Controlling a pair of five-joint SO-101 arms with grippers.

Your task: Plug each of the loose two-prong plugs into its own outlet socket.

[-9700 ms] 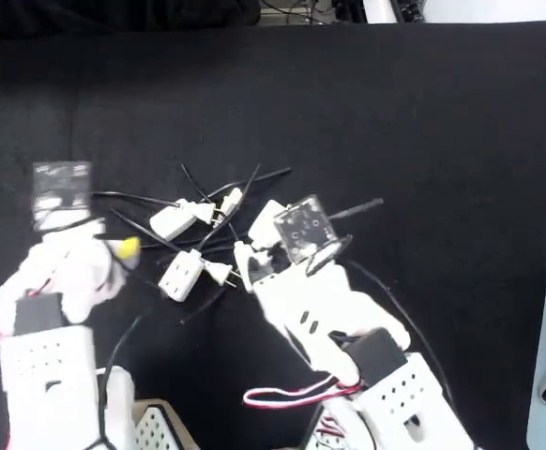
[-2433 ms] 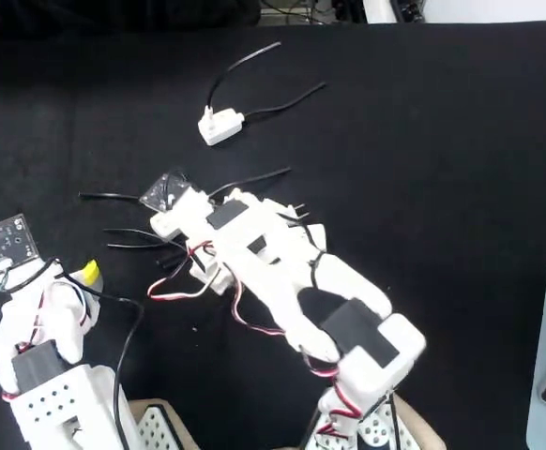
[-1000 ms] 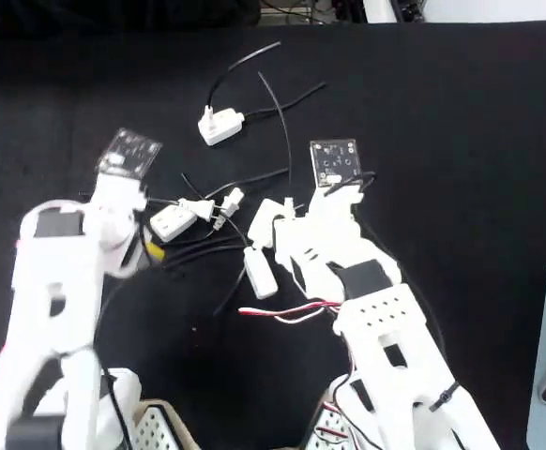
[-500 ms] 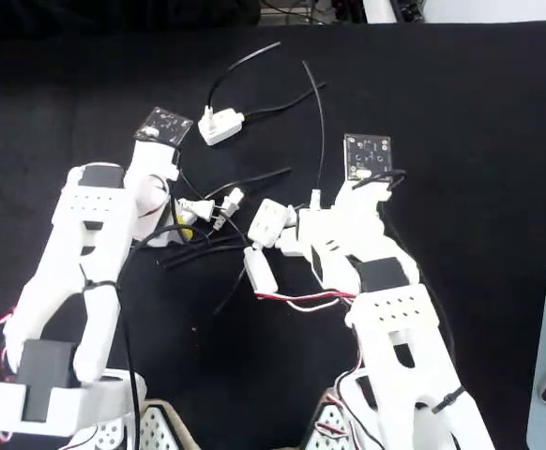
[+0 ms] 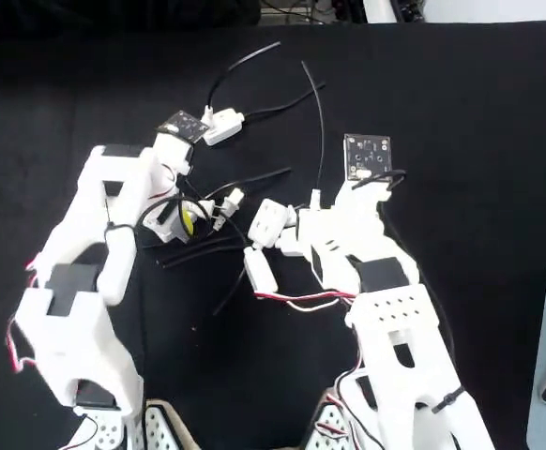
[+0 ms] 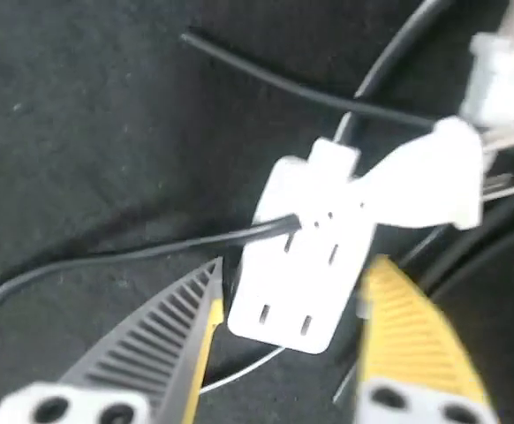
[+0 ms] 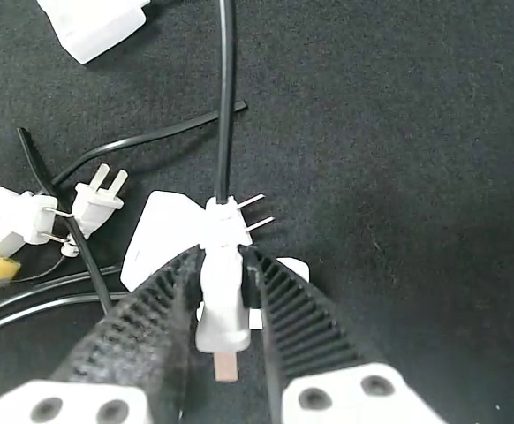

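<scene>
The left jaws are standing released, grey one and yellow one straddling a white socket point(image 6: 303, 265) that is lying slotted face up between them. Whether either jaw is touching it cannot be told. A black lead point(image 6: 133, 256) is coming in from the grey jaw's side and lying across the socket's face, getting in the way. Just past the yellow jaw's tip a spare plug point(image 6: 425, 181) is resting against the socket's far corner, its prongs pointing away from the jaws.

The right jaws are clenched on a plug point(image 7: 220, 300), squeezing its body from both sides. Its two prongs are jutting out sideways just beyond the tips, and a black cable point(image 7: 224, 97) is running straight on away from them. A second socket point(image 7: 162, 237) is lying right behind this plug, at the jaw tips. To one side of them a loose plug point(image 7: 96, 201) is lying among more leads on the black worktop point(image 5: 461, 141). Well beyond both pairs of jaws a third socket point(image 5: 226, 125) is sitting with two leads trailing off it.
</scene>
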